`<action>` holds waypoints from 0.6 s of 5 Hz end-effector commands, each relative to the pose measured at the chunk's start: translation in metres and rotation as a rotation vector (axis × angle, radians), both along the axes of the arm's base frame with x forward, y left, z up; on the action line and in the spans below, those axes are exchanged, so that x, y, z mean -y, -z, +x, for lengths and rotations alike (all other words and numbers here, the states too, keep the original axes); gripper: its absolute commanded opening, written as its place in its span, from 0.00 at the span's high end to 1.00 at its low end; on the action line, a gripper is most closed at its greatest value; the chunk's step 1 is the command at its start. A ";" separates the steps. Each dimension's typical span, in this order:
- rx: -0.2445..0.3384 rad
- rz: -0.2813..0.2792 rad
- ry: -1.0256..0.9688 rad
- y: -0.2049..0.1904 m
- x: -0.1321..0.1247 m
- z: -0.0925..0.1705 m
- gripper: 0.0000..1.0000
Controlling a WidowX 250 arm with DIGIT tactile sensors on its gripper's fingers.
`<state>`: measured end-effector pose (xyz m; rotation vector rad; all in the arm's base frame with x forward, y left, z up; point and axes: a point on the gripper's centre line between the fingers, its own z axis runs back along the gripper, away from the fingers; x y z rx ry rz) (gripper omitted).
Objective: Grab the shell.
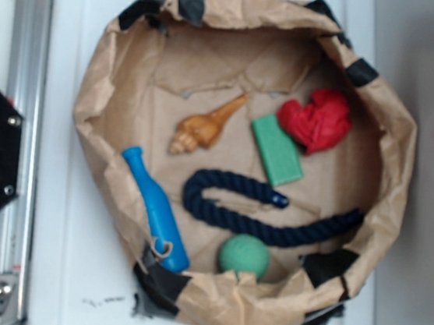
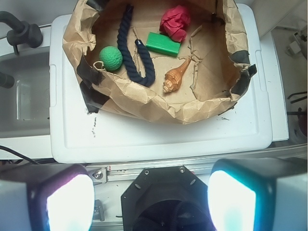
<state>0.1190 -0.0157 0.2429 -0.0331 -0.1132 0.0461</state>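
The shell [image 1: 205,127] lies on the floor of a rolled-down brown paper bag [image 1: 102,71], its ridged bulbous end toward the blue bottle toy [image 1: 155,206] and its thin point aimed at the far-right side, toward the green block [image 1: 276,149]. Nothing touches it. A crumpled red cloth [image 1: 316,120] sits just beside the block, a dark blue rope [image 1: 250,213] curls across the middle of the bag, and a green ball [image 1: 243,256] rests near the rope (close to the bag's taped rim). The bag stands on a white bench [image 2: 159,139]. In the wrist view the gripper [image 2: 151,195] hangs well apart from the bag, jaws spread wide and holding nothing, their two pale pads [image 2: 70,199] glowing at the bottom edge.
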 end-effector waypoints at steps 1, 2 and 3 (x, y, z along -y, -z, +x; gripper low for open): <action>0.000 0.000 0.000 0.000 0.000 0.000 0.00; 0.051 -0.026 -0.050 0.050 -0.028 0.043 0.00; 0.089 -0.054 -0.102 0.085 -0.039 0.082 0.00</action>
